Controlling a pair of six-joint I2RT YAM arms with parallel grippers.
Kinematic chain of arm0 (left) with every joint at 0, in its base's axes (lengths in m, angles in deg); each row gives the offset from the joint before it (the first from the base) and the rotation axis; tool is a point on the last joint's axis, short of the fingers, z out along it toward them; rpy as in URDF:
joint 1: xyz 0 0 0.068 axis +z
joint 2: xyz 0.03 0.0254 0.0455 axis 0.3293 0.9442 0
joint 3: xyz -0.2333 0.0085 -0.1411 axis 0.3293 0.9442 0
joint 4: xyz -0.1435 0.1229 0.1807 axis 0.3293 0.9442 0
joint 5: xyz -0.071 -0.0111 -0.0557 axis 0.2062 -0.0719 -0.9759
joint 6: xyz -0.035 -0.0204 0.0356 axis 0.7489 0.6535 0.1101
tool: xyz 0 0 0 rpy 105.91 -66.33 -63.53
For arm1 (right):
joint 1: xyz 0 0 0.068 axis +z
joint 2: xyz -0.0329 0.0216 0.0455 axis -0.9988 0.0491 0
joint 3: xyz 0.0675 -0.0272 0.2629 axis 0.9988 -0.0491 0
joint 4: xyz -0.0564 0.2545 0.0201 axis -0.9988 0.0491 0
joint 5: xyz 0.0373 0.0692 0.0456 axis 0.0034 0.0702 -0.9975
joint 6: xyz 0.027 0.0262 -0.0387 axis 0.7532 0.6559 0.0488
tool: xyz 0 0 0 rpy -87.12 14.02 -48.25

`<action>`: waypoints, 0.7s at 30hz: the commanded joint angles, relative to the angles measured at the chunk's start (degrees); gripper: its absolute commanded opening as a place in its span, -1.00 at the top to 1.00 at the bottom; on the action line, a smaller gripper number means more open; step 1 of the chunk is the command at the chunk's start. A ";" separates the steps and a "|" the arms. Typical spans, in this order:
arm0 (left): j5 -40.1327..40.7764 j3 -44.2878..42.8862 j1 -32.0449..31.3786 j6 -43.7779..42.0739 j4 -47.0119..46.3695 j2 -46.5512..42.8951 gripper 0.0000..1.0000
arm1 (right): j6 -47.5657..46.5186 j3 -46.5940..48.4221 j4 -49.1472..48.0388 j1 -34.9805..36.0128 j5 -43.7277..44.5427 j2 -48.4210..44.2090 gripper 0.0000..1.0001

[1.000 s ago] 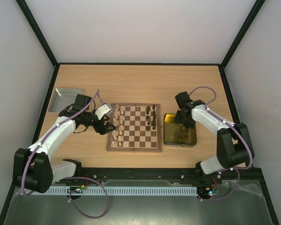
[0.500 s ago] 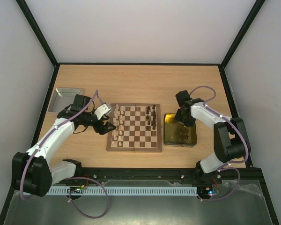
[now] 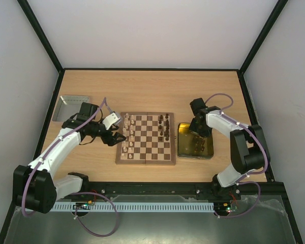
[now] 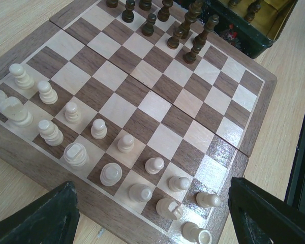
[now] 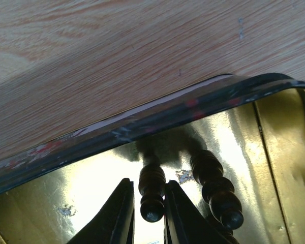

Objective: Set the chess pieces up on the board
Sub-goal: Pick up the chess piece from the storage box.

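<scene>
Board (image 4: 157, 109): dark and cream checks, brown frame, mid-table between arms | cream pieces (image 4: 98, 128) on left rows, dark pieces (image 4: 193, 30) opposite | left gripper (image 4: 152, 208): wide, empty, over cream side | right gripper (image 5: 148, 223): narrow, flanking dark piece (image 5: 151, 188) lying in yellow tray (image 5: 274, 152) | contact unclear, tray cut off.

The right wrist view cuts the right gripper (image 5: 147, 223) fingers (image 5: 122, 213) off at the bottom edge. Whether they pinch the dark piece (image 5: 151, 188) between them is unclear. From above, those fingers hide under the wrist, and the chess pieces (image 3: 198, 147) in the yellow tray (image 3: 185, 151) are too small to tell apart.
</scene>
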 commanded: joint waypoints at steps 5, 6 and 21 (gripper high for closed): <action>-1.04 -0.66 -0.34 -0.66 1.23 -1.46 -0.62 | 0.24 0.69 -0.51 -0.25 0.81 1.46 0.78; -1.04 -0.66 -0.38 -0.61 1.24 -1.50 -0.62 | 0.24 0.62 -0.51 -0.29 0.68 1.57 0.78; -0.66 -0.18 -0.37 -0.40 0.81 -2.55 -0.62 | 0.15 0.54 -0.14 -0.29 0.87 0.96 0.96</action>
